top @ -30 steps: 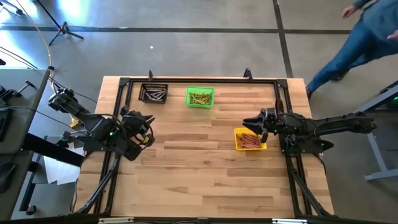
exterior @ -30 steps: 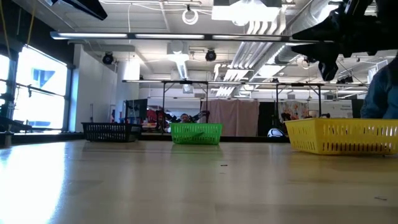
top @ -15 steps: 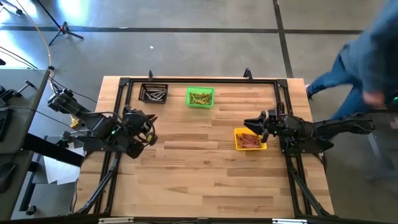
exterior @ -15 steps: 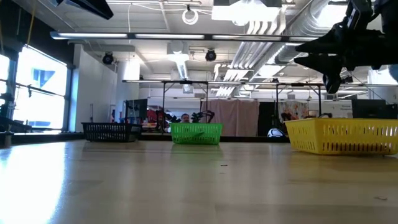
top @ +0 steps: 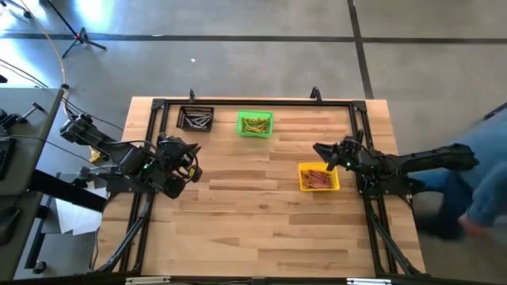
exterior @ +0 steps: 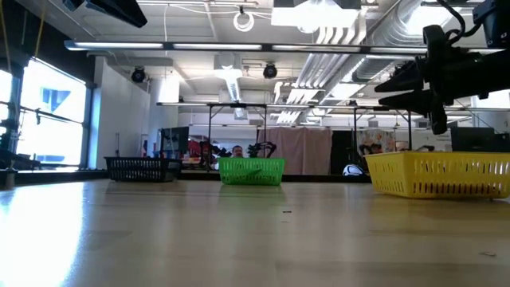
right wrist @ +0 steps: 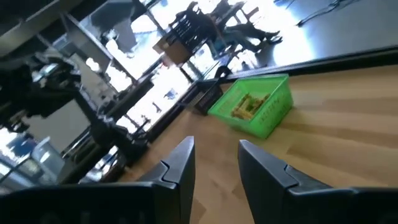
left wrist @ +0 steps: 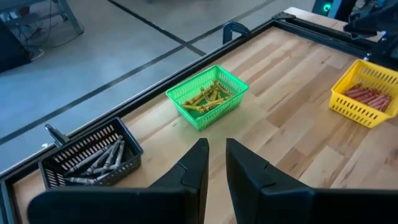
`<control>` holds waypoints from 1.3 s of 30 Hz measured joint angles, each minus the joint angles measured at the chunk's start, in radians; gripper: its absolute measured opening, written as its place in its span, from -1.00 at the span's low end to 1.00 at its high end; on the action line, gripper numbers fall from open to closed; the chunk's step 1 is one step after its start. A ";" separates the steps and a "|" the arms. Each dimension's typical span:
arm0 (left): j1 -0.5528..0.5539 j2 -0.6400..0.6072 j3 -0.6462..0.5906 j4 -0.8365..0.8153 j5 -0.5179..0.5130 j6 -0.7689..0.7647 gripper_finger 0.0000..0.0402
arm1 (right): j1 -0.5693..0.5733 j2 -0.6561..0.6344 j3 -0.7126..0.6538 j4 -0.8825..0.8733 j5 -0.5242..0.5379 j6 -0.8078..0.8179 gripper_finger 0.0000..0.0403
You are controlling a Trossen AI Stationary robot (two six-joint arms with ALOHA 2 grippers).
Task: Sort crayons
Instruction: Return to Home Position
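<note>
Sorted crayons (top: pixel 318 179) in black basket (top: pixel 181 119), green basket (top: pixel 255 113) and yellow basket (top: pixel 301 179), left gripper (left wrist: pixel 217 144) at nine o'clock over the tabletop (top: pixel 253 222), narrowly apart, right gripper (right wrist: pixel 216 145) at three o'clock, apart, both empty

Hi view: bright, even overhead light; table (top: pixel 261 214) evenly lit, shadows soft, faint. Glare patch on floor (top: pixel 63 20) at top-left. Person (top: pixel 475 194) at right edge motion-smeared. Low view: dimmer, backlit. Window (exterior: pixel 48 100) at left blown out, ceiling lights (exterior: pixel 307 14) flare, pale sheen on tabletop toward window side; right gripper (exterior: pixel 379 92) near-silhouette. L wrist view: flat light, crisp, crayons (left wrist: pixel 211 94) clear. R wrist view: soft throughout – room bkgd (right wrist: pixel 155 31) overexposed, smeared.
</note>
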 joint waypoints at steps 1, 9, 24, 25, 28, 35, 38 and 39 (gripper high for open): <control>0.000 0.000 0.000 0.000 0.000 -0.006 -0.78 | 0.000 0.000 0.000 -0.004 -0.011 -0.001 -0.48; 0.000 0.000 0.000 0.000 0.000 -0.011 -0.78 | 0.000 0.002 0.000 -0.040 -0.066 -0.001 -0.48; 0.000 0.000 0.000 0.000 0.006 -0.008 -0.78 | 0.002 -0.103 0.000 -0.095 -0.066 -0.001 -0.48; 0.000 0.000 0.000 0.000 0.006 0.000 -0.78 | 0.002 -0.120 0.000 -0.099 -0.066 -0.001 -0.48; 0.000 0.000 0.000 0.000 0.006 0.014 -0.78 | 0.002 -0.171 0.000 -0.108 -0.066 -0.001 -0.48; 0.000 0.000 0.000 -0.001 0.007 0.014 -0.78 | 0.002 -0.265 0.000 -0.106 -0.066 -0.002 -0.48; 0.000 0.000 0.000 -0.001 0.007 0.014 -0.78 | 0.002 -0.283 0.000 -0.106 -0.065 -0.001 -0.48; 0.000 0.000 0.000 -0.001 0.008 0.014 -0.78 | 0.002 -0.285 0.000 -0.106 -0.066 -0.001 -0.48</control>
